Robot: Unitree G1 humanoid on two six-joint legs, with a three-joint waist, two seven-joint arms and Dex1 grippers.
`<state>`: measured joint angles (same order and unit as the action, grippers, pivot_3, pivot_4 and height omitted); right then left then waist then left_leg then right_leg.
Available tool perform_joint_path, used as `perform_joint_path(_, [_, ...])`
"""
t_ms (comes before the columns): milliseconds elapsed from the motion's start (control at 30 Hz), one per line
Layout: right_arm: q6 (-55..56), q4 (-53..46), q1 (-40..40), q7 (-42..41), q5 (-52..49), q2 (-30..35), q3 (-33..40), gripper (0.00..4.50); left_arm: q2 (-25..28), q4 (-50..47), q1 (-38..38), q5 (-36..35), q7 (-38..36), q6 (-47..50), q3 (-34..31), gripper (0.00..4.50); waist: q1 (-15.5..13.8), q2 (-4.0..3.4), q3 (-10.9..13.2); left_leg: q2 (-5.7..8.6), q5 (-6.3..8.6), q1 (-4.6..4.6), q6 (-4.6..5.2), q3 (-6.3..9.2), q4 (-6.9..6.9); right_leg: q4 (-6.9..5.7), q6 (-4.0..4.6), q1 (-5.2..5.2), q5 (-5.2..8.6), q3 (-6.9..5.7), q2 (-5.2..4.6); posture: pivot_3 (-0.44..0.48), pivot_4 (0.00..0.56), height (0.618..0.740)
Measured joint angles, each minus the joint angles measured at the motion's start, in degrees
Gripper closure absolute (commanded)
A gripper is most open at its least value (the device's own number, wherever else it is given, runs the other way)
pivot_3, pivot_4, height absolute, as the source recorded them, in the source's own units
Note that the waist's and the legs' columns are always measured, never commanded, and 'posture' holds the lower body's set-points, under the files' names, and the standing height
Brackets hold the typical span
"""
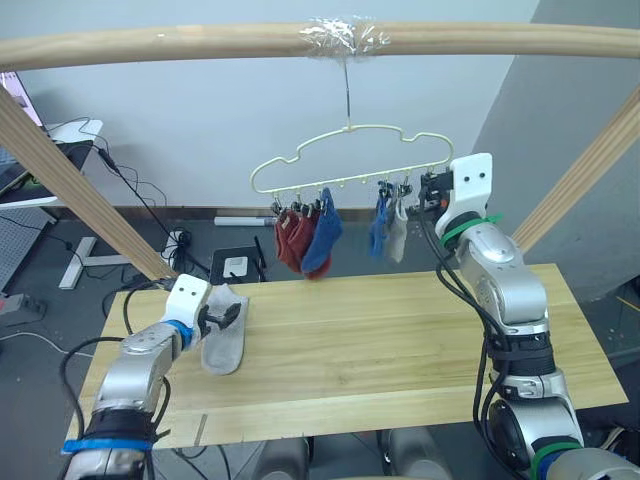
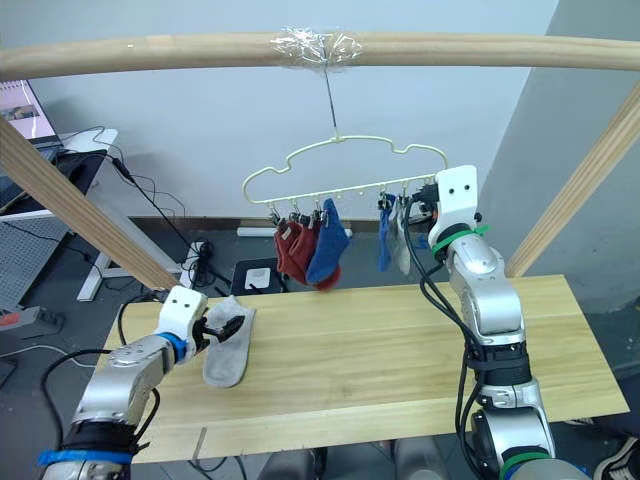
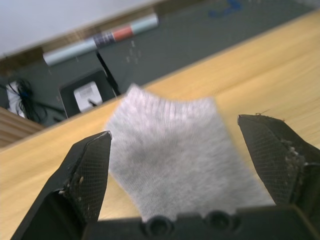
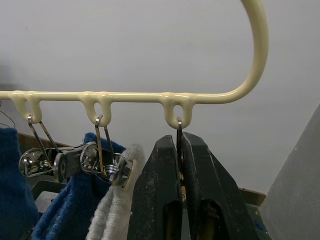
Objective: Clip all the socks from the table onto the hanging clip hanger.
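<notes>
Right wrist view: end clip [image 4: 178,131] between closed fingers.

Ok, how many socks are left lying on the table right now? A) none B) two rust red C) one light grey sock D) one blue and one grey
C: a single light grey sock lies on the table between the open fingers of the left gripper; the other five hang from the clip hanger.
</notes>
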<state>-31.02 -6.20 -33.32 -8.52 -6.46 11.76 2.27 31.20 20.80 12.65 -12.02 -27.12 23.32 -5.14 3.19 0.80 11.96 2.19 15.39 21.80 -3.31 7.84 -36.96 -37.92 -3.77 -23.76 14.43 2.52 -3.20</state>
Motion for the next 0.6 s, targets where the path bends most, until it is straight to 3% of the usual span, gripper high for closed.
perform_joint_path(133, [-1.44,-1.25,0.22,-0.01,-0.27,-0.03,0.00,4.46,-0.42,10.66,5.45,2.02,-2.71,-1.63,2.01,0.00,0.18,0.01,0.00,-0.01,0.00,0.03,0.00,-0.01,0.00,-0.03,0.01,-0.07,0.00,0.00,0.00,-0.086,0.185,0.740])
perform_joint_path(300, [-2.42,-1.56,0.21,0.01,-0.43,0.02,0.00,4.46,0.84,14.87,7.90,5.03,-6.07,-3.81,3.86,0.00,0.25,0.00,-0.01,-0.01,0.00,-0.04,0.00,-0.04,0.00,-0.08,0.01,-0.04,-0.01,0.04,-0.02,-0.089,0.193,0.740])
perform_joint_path(600, [-2.39,-1.49,0.07,-0.11,-0.46,0.73,0.29,4.50,0.98,10.52,3.36,7.81,-8.88,-9.41,6.02,2.13,0.22,-0.01,-0.01,-0.01,0.00,-0.06,0.00,-0.03,-0.01,-0.08,0.02,-0.02,-0.01,0.03,-0.05,-0.080,0.199,0.740])
